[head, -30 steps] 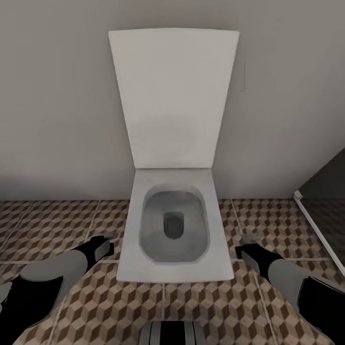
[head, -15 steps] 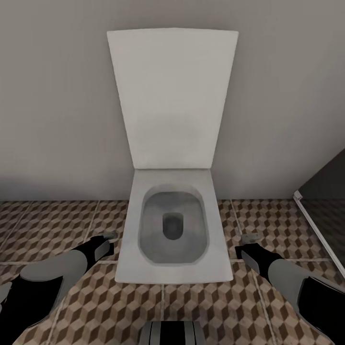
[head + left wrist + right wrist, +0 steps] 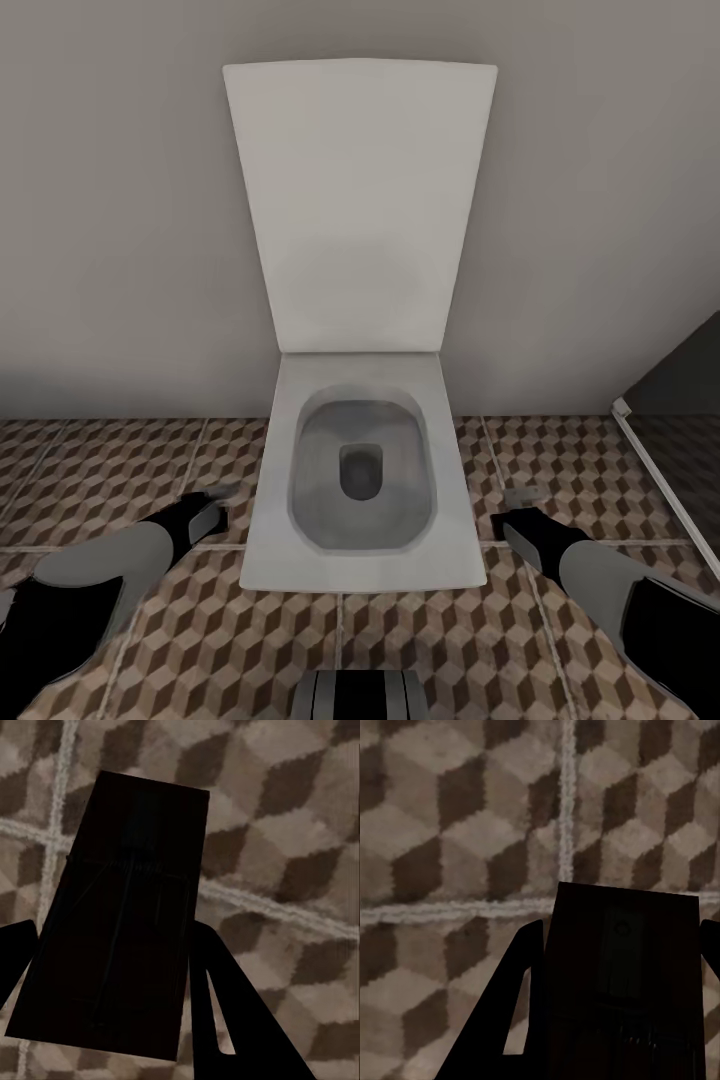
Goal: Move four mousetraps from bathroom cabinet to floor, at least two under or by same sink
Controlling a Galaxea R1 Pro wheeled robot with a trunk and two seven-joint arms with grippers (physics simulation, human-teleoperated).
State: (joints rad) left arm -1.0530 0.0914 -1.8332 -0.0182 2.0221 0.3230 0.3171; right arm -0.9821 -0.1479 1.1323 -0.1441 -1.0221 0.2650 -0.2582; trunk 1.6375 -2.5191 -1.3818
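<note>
I face a white toilet (image 3: 362, 480) with its lid raised against a plain grey wall (image 3: 110, 220), standing on the bathroom floor (image 3: 230, 640) of brown, beige and cream cube-pattern tiles. My two arms reach forward and down, one on each side of the bowl.

My left claw (image 3: 212, 508) hangs low just beside the toilet's left edge. In its wrist view a dark, flat rectangular board, a mousetrap (image 3: 120, 922), sits between my two black fingers (image 3: 225, 997), so this claw is clenched on it. The tiles and a pale grout crossing lie beyond it.

My right claw (image 3: 520, 508) hangs near the toilet's right edge. Its wrist view shows a second mousetrap (image 3: 622, 975), dark with faint metal parts, gripped between my fingers (image 3: 514, 1005) above the tiles.

Further right of my right claw stands a dark glass panel with a white frame (image 3: 660, 470).
</note>
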